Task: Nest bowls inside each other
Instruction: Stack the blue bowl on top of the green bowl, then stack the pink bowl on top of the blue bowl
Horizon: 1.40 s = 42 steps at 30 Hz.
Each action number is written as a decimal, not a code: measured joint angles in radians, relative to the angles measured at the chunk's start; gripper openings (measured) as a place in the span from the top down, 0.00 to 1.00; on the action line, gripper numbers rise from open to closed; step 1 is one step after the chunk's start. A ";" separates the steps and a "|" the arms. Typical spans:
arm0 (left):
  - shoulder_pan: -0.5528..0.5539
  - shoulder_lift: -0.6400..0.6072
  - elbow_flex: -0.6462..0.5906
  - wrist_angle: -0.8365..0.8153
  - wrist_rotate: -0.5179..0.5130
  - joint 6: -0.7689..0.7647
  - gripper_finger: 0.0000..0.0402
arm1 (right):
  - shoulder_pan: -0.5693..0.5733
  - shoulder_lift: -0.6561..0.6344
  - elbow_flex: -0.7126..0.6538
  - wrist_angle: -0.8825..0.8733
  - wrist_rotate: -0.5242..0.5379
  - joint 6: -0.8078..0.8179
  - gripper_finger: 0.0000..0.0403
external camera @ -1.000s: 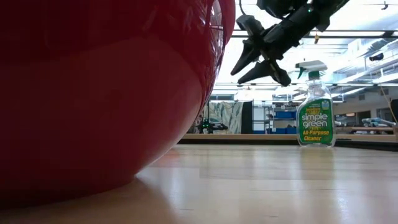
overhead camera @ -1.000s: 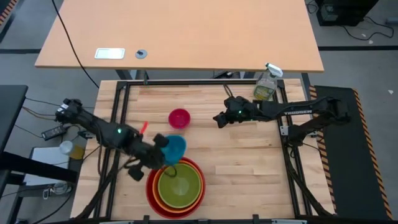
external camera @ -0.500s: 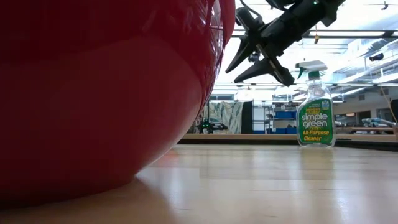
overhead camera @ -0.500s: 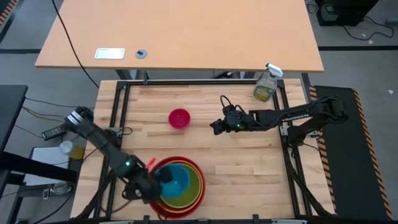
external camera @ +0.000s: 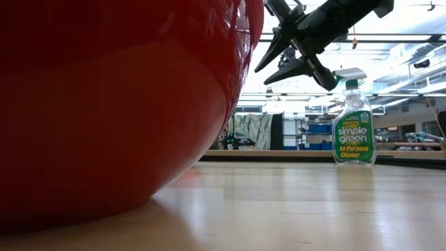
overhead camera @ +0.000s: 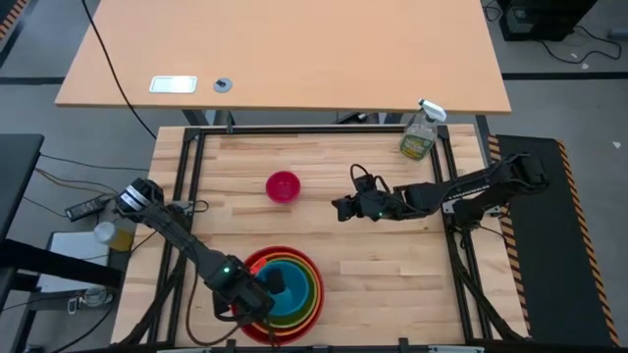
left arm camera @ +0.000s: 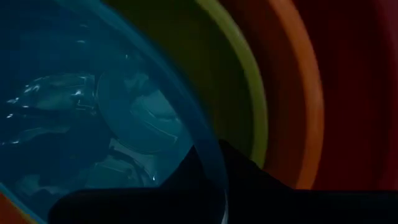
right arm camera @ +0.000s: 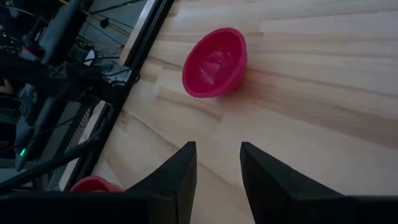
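Observation:
The red bowl (overhead camera: 245,312) stands near the table's front edge with the orange bowl (overhead camera: 316,300) and the lime green bowl (overhead camera: 306,281) nested in it. The blue bowl (overhead camera: 287,277) is inside the green one, opening up. My left gripper (overhead camera: 263,290) is shut on the blue bowl at its left side. The pink bowl (overhead camera: 283,185) rests on its base farther back, on its own. My right gripper (overhead camera: 339,208) hovers open to the right of the pink bowl (right arm camera: 214,62), pointing toward it, with nothing between its fingers. My left gripper holds the blue bowl by its rim (left arm camera: 208,140), one finger inside the bowl and one outside. The fingers come steeply from above. The bowl sits about level inside the green bowl (left arm camera: 256,106); whether its bottom rests there I cannot tell.
A clear spray bottle (overhead camera: 419,134) stands at the table's far right corner. The red bowl (external camera: 104,104) fills the left half of the low view. Bare wood lies between the stack and the pink bowl and over the table's right half.
My left gripper has gone down and toward the near edge with the blue bowl and rolled its wrist. The bowl, first tilted above the stack's far left rim, now sits opening up inside the green bowl. My right gripper has drifted toward the near edge and rolled, staying open.

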 joint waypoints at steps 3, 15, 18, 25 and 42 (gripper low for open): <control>-0.001 0.015 0.000 -0.001 0.020 -0.001 0.98 | 0.009 0.000 0.000 -0.001 0.011 0.000 0.67; -0.003 0.045 0.000 0.001 0.082 -0.087 0.91 | 0.022 0.000 0.000 0.000 0.022 0.002 0.67; -0.003 0.044 0.000 0.014 0.118 -0.104 0.84 | 0.027 0.000 0.000 0.001 0.021 0.004 0.67; 0.000 0.044 0.000 0.015 0.126 -0.138 0.62 | 0.027 0.000 0.000 -0.001 0.025 0.019 0.67; 0.005 -0.096 0.000 -0.076 0.126 -0.256 0.45 | 0.028 0.000 0.000 0.000 0.024 0.047 0.67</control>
